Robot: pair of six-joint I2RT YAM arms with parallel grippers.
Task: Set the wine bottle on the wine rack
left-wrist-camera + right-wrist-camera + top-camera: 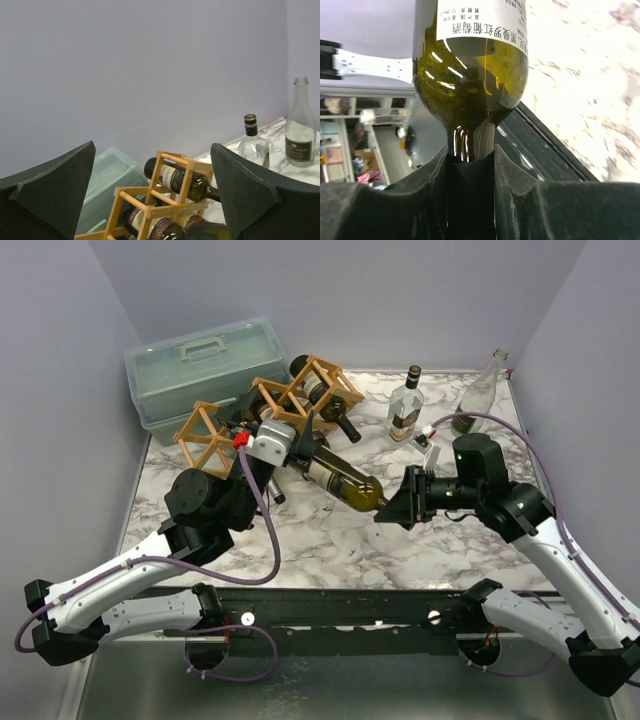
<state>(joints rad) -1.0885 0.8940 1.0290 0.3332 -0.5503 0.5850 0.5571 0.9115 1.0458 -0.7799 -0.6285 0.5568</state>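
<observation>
The wine bottle (340,483) is dark green with a white label and lies roughly level, its base pointing toward the wine rack (262,405). My right gripper (395,505) is shut on its neck, which shows between the pads in the right wrist view (469,142). My left gripper (300,445) is open by the bottle's base end, its jaws wide apart (152,150). Only the bottle's dark edge (210,232) shows low between them. The rack (170,200) is a light wooden lattice with three dark bottles lying in its cells (182,181).
A pale green toolbox (200,365) stands behind the rack at the back left. A short clear bottle with a black cap (406,410) and a tall clear bottle (480,390) stand at the back right. Grey walls close in the back and sides.
</observation>
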